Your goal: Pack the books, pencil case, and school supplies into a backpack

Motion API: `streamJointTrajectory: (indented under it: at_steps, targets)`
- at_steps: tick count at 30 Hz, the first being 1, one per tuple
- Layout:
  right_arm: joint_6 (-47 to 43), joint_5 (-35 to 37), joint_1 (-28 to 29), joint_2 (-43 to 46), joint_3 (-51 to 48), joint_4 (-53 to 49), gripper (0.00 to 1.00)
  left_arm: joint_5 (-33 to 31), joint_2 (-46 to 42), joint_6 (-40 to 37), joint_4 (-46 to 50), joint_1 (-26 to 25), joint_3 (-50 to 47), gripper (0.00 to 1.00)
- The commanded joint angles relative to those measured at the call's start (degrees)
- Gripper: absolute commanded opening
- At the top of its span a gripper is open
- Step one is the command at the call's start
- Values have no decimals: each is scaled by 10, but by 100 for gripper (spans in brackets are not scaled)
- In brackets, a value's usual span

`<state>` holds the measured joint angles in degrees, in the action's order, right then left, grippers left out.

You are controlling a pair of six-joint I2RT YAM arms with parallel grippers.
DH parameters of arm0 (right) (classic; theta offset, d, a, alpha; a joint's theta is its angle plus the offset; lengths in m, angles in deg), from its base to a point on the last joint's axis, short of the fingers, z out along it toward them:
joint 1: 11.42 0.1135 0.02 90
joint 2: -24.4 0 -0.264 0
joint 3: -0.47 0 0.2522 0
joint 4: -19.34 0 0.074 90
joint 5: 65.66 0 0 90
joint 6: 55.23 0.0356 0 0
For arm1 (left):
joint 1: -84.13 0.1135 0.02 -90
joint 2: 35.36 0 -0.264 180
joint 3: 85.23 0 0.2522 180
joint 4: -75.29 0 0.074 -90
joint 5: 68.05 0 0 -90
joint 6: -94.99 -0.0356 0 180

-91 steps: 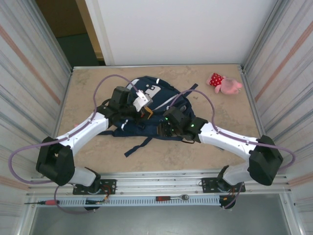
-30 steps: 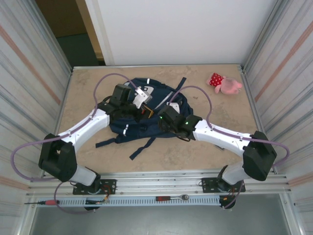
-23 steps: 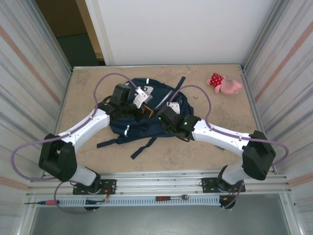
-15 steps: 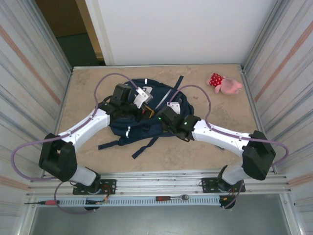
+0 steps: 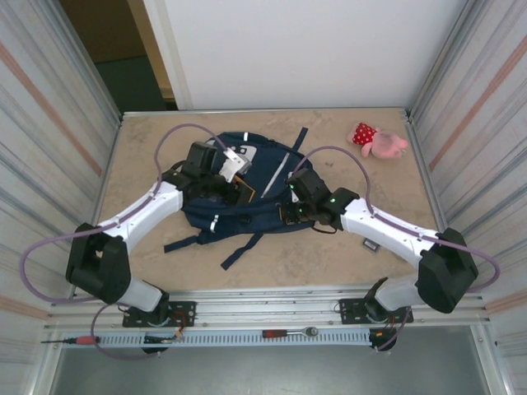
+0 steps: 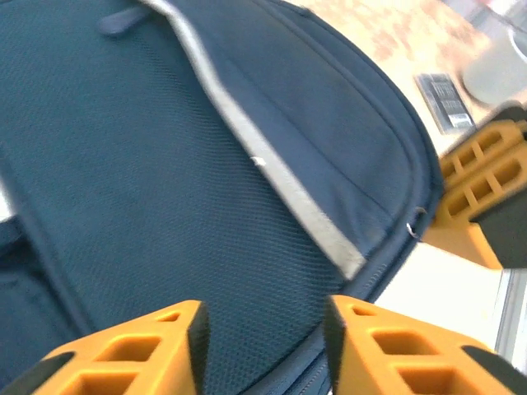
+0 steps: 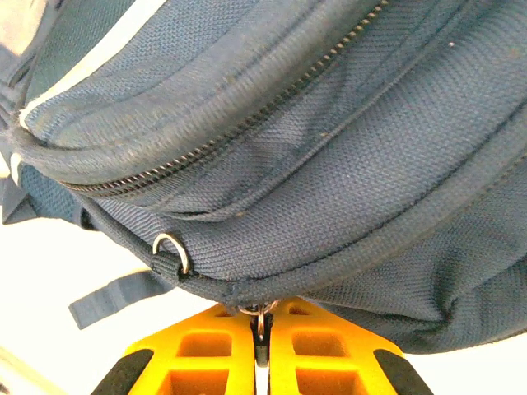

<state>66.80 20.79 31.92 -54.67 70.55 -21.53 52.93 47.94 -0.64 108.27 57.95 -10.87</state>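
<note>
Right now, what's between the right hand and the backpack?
A small metal ring. The right wrist view shows the right hand shut on it, where it hangs from the backpack at its lower seam.

backpack (image 5: 239,197) at centre of table (image 5: 148,140), plush toy (image 5: 379,141) behind it to the right, calculator (image 6: 445,100) right of backpack

Your top camera sits above and behind the arm bases, looking down and forward across the whole bench (image 5: 403,185) to the far wall. Your left wrist camera rides close over the backpack (image 6: 165,164), looking past the left end effector (image 6: 263,329) toward the right, where the other arm's orange fingers (image 6: 473,193) edge in. Your right wrist camera is nearer still, tight against the backpack's side zipper just above the right end effector (image 7: 261,333). All three views share the backpack.
</note>
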Motion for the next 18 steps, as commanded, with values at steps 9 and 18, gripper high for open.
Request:
streamJointTrajectory:
  at_steps: [9, 18]
  targets:
    - [3, -118, -6, -19, 3, -13, 0, -179, -102, 420, 99, 20, -148, 52]
    - [50, -102, 61, -47, 20, 2, 0, -140, -26, 509, -96, 99, -198, 54]
